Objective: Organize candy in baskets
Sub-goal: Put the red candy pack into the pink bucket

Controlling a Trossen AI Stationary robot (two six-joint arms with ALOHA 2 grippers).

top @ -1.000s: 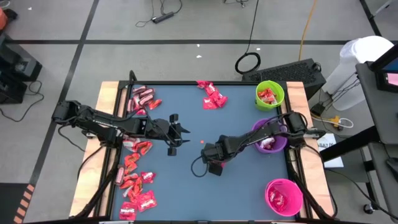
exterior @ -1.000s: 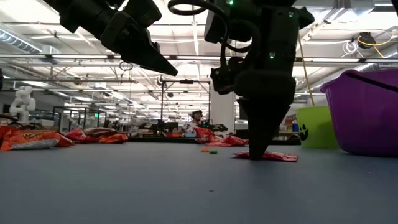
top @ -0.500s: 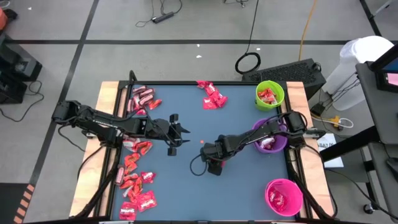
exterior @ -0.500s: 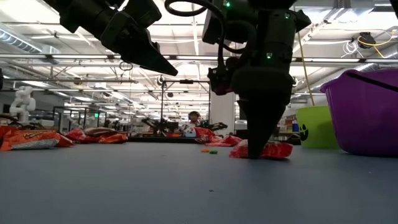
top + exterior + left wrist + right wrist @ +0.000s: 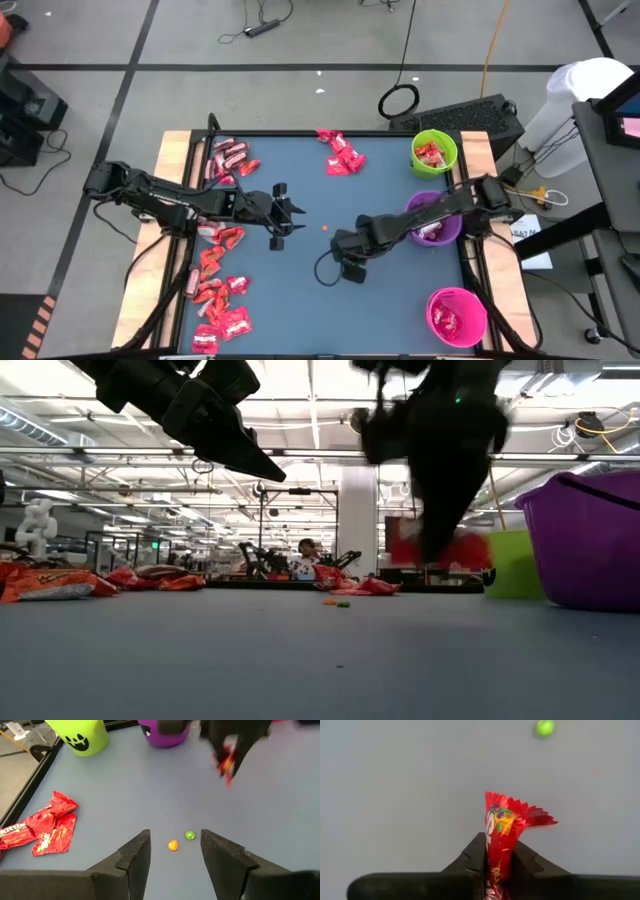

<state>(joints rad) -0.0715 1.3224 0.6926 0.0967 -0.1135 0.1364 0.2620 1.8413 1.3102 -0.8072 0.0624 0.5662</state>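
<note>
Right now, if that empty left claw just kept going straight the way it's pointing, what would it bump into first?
Probably the two tiny loose round sweets, orange and green, on the blue tabletop just ahead of the open left gripper. Beyond them hangs the right gripper, pinching a red wrapped candy; depth is uncertain.

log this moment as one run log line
right gripper: shut on red candy, lifted off table | left gripper: open, hovering mid-table, empty | purple basket: nearest right arm

Glossy crinkled foil candy [image 5: 501,832]; matt smooth table [image 5: 300,290]; shiny plastic baskets [image 5: 434,152].
</note>
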